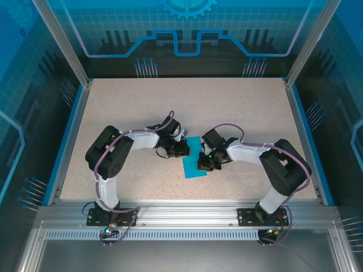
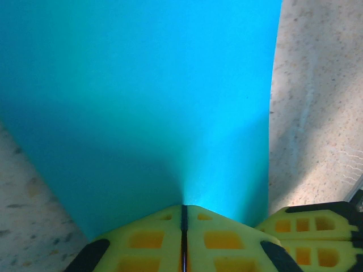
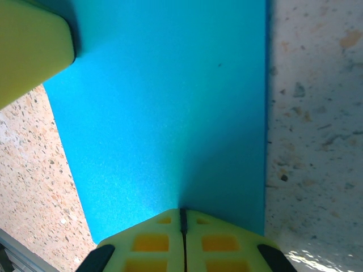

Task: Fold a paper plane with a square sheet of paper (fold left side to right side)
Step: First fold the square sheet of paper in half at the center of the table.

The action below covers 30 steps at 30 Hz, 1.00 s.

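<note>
A speckled beige table with a blue border sits inside an enclosure. The walls glow blue and carry a printed pattern of circuit lines and a gear. A silver metal frame runs along the near edge, where both arm bases are bolted.

The two white and black arms bend inward and meet at the middle of the table. Between them lies the sheet of paper, teal-blue, showing as a narrow tilted strip flat on the table.

The left gripper sits at the strip's far left part, and the right gripper at its right side. From above, the gripper bodies cover part of the paper and hide their own fingertips.

In the left wrist view, the yellow fingers are pressed together with only a thin dark seam between them, clenched on the paper's near edge. The other arm's yellow fingers show at the lower right, cut off by the picture edge.

In the right wrist view, the fingers are likewise squeezed together on the paper's edge. A blurred yellow finger rests at the upper left, over the paper's corner.

Both close views cut off the paper's far end. Whether it lies in one layer or several cannot be told.
</note>
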{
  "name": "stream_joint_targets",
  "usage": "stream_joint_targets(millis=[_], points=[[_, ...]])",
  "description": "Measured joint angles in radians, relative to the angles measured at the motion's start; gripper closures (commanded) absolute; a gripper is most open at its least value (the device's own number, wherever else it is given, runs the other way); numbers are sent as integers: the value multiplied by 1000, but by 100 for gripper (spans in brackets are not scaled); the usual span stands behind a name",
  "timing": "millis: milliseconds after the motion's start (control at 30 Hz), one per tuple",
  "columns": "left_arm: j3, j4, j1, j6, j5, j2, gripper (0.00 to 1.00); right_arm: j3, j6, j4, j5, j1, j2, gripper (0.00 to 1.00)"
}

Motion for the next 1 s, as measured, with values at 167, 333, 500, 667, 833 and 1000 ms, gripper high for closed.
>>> stream_joint_targets(millis=[167, 333, 500, 667, 833, 1000], points=[[-33, 58, 13, 2, 26, 0, 90, 0, 0, -2, 0, 0, 0, 94], [-52, 97, 21, 2, 44, 0, 89, 0, 0, -3, 1, 0, 0, 94], [-57, 105, 24, 2, 45, 0, 88, 0, 0, -3, 3, 0, 0, 94], [-57, 110, 31, 2, 48, 0, 88, 0, 1, -3, 3, 0, 0, 94], [-50, 111, 59, 2, 47, 4, 88, -2, 1, -2, 3, 0, 0, 94], [-5, 109, 90, 10, 32, 32, 88, -6, 5, 2, 3, 0, -3, 94]])
